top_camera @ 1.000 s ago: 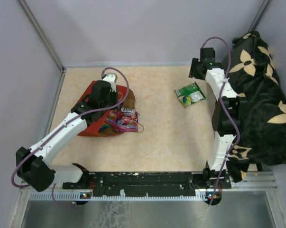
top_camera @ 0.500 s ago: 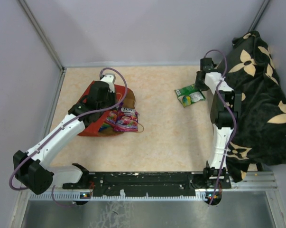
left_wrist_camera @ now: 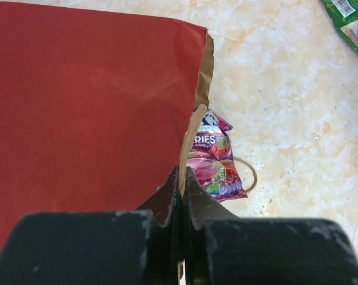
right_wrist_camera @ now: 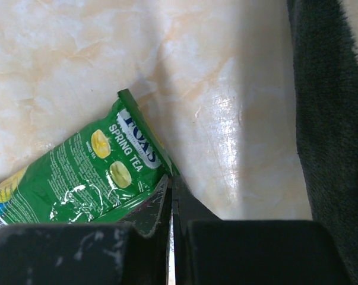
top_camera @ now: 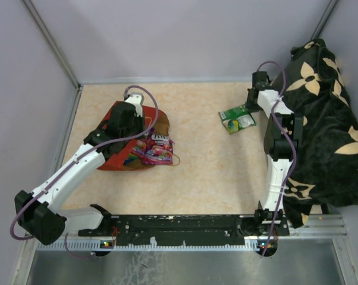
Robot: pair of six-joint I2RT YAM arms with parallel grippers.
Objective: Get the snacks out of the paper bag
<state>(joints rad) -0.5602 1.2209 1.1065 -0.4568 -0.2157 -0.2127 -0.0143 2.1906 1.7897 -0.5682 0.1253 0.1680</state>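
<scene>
The red paper bag (left_wrist_camera: 89,107) is seen lying flat, its kraft rim clamped in the left gripper (left_wrist_camera: 183,178), with a purple candy packet (left_wrist_camera: 213,163) at its mouth. The right gripper (right_wrist_camera: 170,190) is held with its fingers pressed together at the edge of the green Spring Tea packet (right_wrist_camera: 95,172). The packets are judged light and slippery, best pinched at a crimped seam.

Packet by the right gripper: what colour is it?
Green, with yellow sweets pictured; the packet shows best in the right wrist view.

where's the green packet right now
In the top view the green packet lies on the table's right side, just left of the right hand and the black flowered cloth.
</scene>
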